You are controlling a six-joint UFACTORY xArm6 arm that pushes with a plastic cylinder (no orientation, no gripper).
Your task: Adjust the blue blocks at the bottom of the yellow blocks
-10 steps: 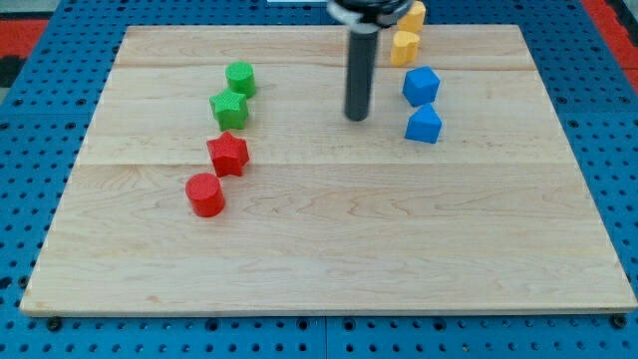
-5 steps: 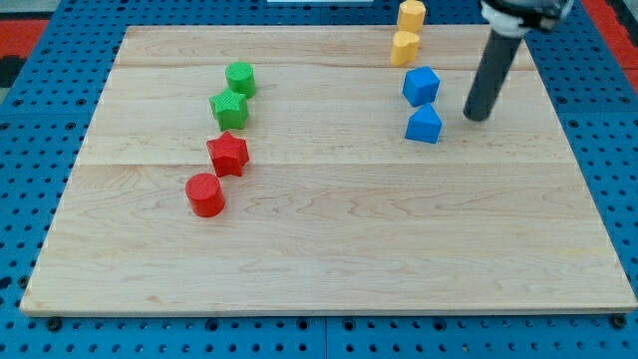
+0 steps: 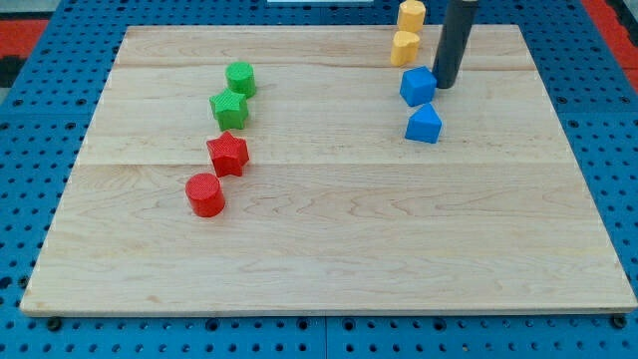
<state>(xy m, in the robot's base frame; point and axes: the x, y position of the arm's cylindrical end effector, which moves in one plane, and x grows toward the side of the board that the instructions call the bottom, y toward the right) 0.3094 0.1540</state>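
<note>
Two yellow blocks stand at the view's top right: one (image 3: pixel 411 14) at the board's far edge and one (image 3: pixel 406 47) just below it. A blue cube (image 3: pixel 419 86) lies below them, and a second blue block (image 3: pixel 423 125) with a pointed top lies under that. My tip (image 3: pixel 445 86) is at the right side of the upper blue block, touching or almost touching it. The dark rod rises from there out of the view's top.
A green cylinder (image 3: pixel 240 78) and a green star stand left of centre. A red star (image 3: pixel 228 154) and a red cylinder (image 3: pixel 205 194) lie below them. The wooden board (image 3: pixel 329 249) rests on a blue pegboard.
My tip swung from left of the blue blocks round to their right, then moved up and left against the upper blue block, which shifted slightly left.
</note>
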